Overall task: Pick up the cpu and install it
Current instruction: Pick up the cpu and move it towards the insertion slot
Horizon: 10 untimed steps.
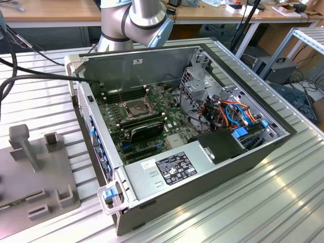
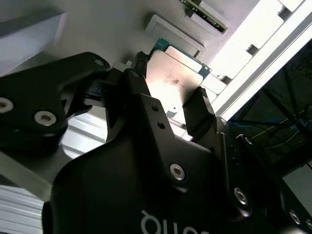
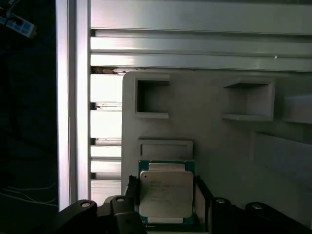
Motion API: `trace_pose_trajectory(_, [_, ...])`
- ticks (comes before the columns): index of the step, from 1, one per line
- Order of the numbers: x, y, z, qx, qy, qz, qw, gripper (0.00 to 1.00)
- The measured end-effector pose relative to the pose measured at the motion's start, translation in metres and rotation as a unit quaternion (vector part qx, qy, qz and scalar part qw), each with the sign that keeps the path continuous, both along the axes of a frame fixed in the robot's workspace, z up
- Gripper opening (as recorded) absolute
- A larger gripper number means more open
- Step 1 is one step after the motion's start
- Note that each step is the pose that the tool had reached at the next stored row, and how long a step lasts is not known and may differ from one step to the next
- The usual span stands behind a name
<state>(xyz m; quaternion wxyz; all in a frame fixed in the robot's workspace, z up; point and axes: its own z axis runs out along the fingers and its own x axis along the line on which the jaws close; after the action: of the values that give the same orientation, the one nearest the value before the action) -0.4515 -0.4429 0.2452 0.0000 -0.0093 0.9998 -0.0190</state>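
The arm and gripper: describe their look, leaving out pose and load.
The arm is smooth silver-grey metal with rounded, tube-shaped joints. The gripper is matt black, with angular linked fingers fastened by round silver screws, and white lettering on its body.

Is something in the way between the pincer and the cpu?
No, nothing I can see is in the way. In the first wrist view the pincer is right at the cpu, which it holds above the grey holder plate, and nothing sits between them.
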Motion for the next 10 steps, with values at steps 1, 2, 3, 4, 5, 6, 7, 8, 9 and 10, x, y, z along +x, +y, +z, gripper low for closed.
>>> trace_pose_trajectory(1, [0.0000,0.0000,0.0075,-0.0003,0.0000,0.000,1.00000,0.55])
trace_pose_trajectory(2, [0.0000,0.0000,0.0109,-0.0005,0.0000,0.000,1.00000,0.55])
trace_pose_trajectory(3, [0.0000,0.0000,0.0145,-0.0006,0.0000,0.000,1.00000,0.55])
trace_pose_trajectory(4, [0.0000,0.0000,0.0203,-0.0007,0.0000,0.000,1.00000,0.55])
trace_pose_trajectory(5, [0.0000,0.0000,0.0236,-0.0008,0.0000,0.000,1.00000,0.55])
trace_pose_trajectory(6, [0.0000,0.0000,0.0278,-0.0009,0.0000,0.000,1.00000,0.55])
trace_pose_trajectory(7, [0.0000,0.0000,0.0317,-0.0011,0.0000,0.000,1.00000,0.55])
trace_pose_trajectory(8, [0.0000,0.0000,0.0340,-0.0012,0.0000,0.000,1.00000,0.55])
trace_pose_trajectory(9, [0.0000,0.0000,0.0391,-0.0014,0.0000,0.000,1.00000,0.55])
trace_pose_trajectory(10, [0.0000,0.0000,0.0427,-0.0014,0.0000,0.000,1.00000,0.55])
